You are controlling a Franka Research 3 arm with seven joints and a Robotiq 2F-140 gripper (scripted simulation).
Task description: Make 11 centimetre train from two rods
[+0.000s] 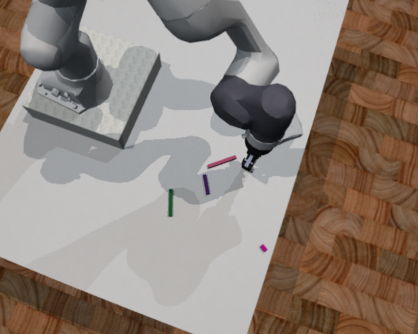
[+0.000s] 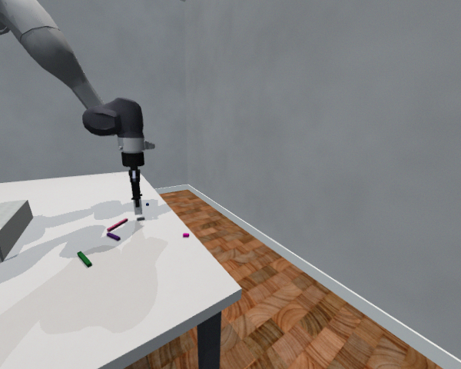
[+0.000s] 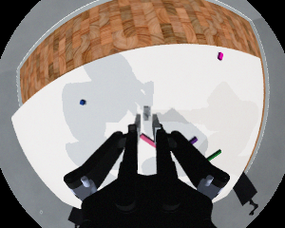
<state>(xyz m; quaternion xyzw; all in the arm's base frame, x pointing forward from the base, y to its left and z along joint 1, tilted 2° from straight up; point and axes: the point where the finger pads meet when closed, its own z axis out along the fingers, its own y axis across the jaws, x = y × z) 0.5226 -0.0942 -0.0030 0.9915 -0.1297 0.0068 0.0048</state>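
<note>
And here the tool is seen pointing down over the desk, its fingers parted by only a narrow gap, with nothing gripped! The grey rod is found lying on the surface below the fingertips; from above it is largely hidden by the tool. In the exterior view, the blue rod is placed farther off, just right of the fingers, and the magenta rod is spotted out to the right, close to the desk's edge. To the left, the pink rod is laid at a slant, with the purple rod near it but not touched by it. Nearer and farther left, the green rod is set well apart from the magenta one. No two rods are joined end to end; the train is still unmade!
</note>
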